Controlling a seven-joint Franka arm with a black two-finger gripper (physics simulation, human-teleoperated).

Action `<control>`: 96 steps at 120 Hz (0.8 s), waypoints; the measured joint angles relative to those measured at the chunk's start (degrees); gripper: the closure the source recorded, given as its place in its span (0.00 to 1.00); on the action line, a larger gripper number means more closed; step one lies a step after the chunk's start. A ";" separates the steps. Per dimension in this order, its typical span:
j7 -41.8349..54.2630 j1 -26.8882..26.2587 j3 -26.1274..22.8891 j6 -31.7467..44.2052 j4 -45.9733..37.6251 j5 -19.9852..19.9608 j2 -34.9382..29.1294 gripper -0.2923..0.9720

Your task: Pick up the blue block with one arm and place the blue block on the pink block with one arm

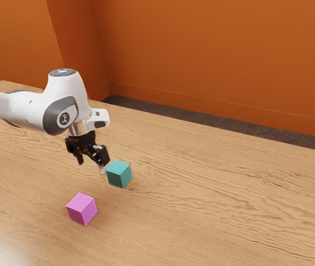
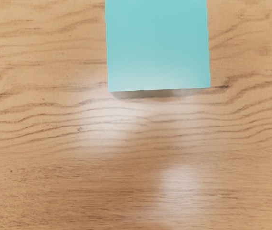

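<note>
Fingers (image 1: pixel 98 154) are spread apart, nothing between them. The gripper (image 1: pixel 92 163) hangs low over the table, tipped down off a white arm (image 1: pixel 30 108) coming in from the exterior view's left. Wooden table (image 1: pixel 229 188), orange walls (image 1: pixel 229 50). The blue block (image 1: pixel 118 173) sits just to the exterior view's right of the fingertips, and the pink block (image 1: pixel 81 208) is nearer, apart from it.

Teal block (image 1: pixel 118 173) near pink block (image 1: pixel 81 208)

1. No legible text, number, label or brand was found on any surface.
2. A small white mark on the grey round joint cap (image 1: pixel 63 117) of the white robot arm (image 1: pixel 19 108) could not be read.
</note>
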 joint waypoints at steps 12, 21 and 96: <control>-0.10 -0.07 0.00 1.12 -0.08 -0.22 0.38 0.23; -0.15 -1.47 -0.05 1.66 -0.09 -0.35 0.59 0.23; -0.27 -3.59 -0.03 2.45 3.39 -0.43 5.58 0.23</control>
